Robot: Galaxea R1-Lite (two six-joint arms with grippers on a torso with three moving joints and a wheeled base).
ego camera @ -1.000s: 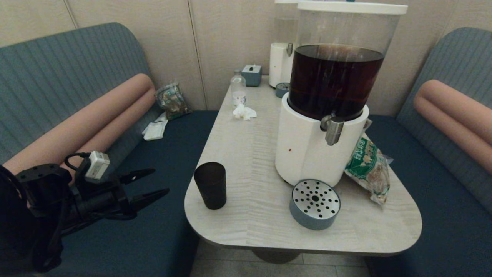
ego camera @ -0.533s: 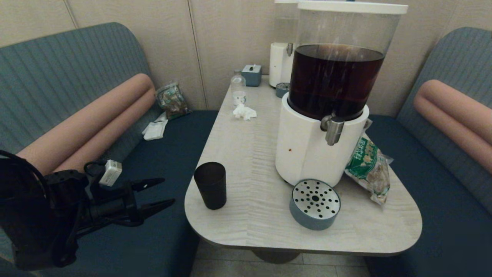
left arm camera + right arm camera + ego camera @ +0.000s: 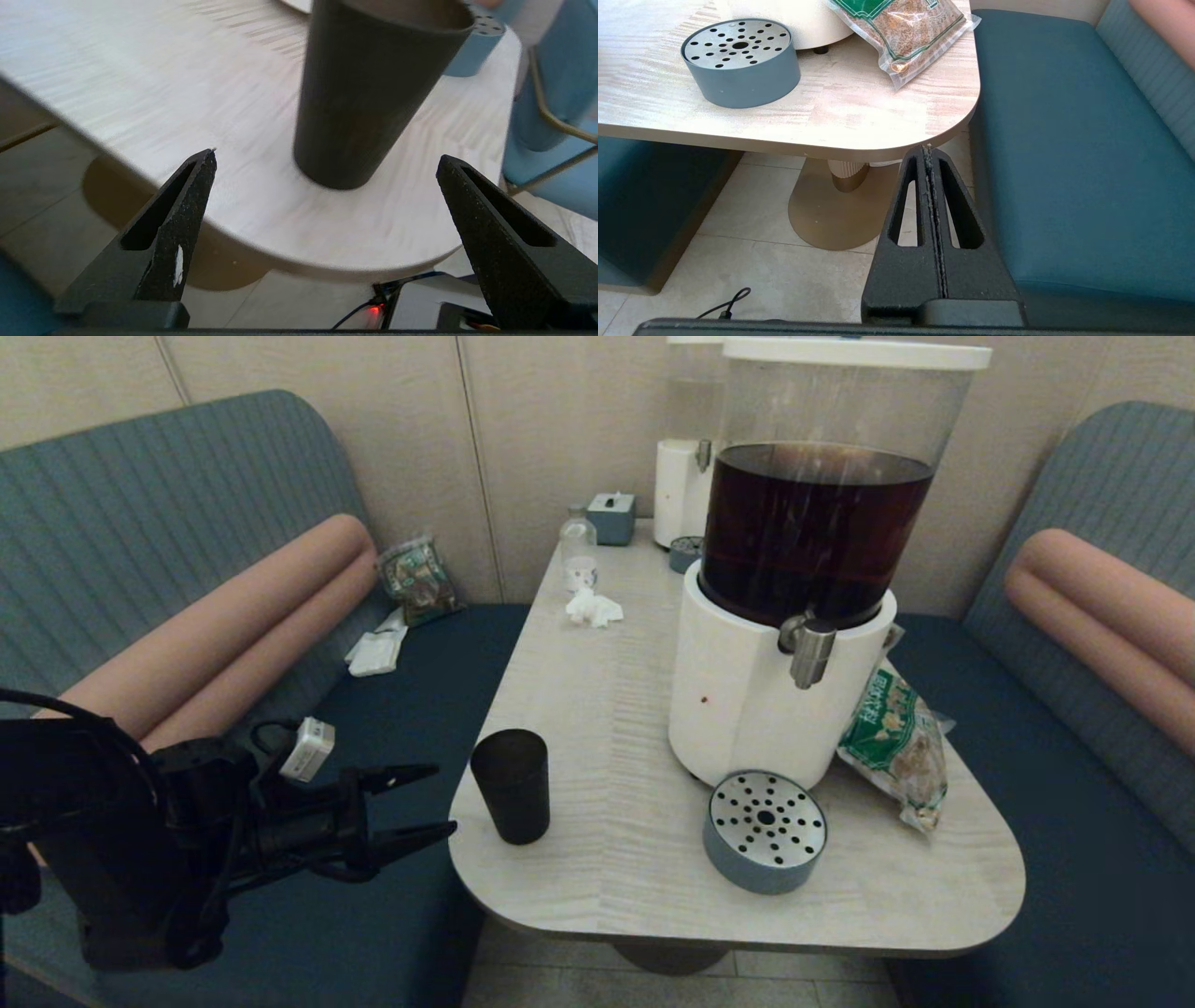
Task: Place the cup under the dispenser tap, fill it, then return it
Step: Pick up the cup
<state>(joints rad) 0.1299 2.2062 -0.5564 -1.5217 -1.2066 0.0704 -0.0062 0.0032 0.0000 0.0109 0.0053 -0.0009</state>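
The black cup stands upright near the table's left front edge. My left gripper is open just off that edge, left of the cup, fingers pointing at it with nothing between them. The silver dispenser tap projects from the big white-based dispenser with dark brown drink, well right of the cup. A round grey drip tray lies on the table before the dispenser base. My right gripper is shut and empty, parked low below the table's right front corner.
A green snack bag leans right of the dispenser. At the back stand a clear bottle, crumpled tissue, tissue box and a smaller white dispenser. Blue benches flank the table.
My left arm has moved right and slightly down toward the table edge and the cup, fingers staying open. The cup and everything else on the table stayed put.
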